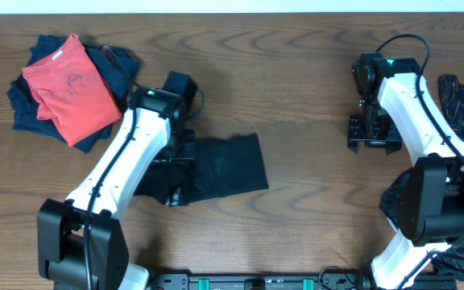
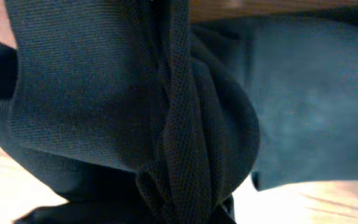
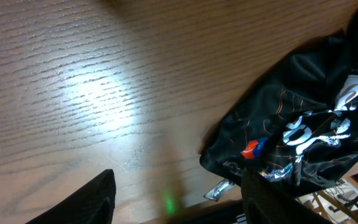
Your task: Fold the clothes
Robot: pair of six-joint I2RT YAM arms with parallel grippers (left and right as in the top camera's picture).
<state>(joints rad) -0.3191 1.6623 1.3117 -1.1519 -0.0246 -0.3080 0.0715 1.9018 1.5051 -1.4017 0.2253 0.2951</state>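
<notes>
On the brown wooden table (image 1: 296, 72), my left gripper (image 1: 176, 192) clamps the plain black fabric garment (image 1: 234, 165). To its right, my right gripper (image 1: 373, 145) hangs with jaws apart.

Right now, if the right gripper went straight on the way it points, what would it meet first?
Most likely the bare wooden table: the open right gripper points down at it. The dark printed garment lies off to one side, though depth is hard to judge.
</notes>
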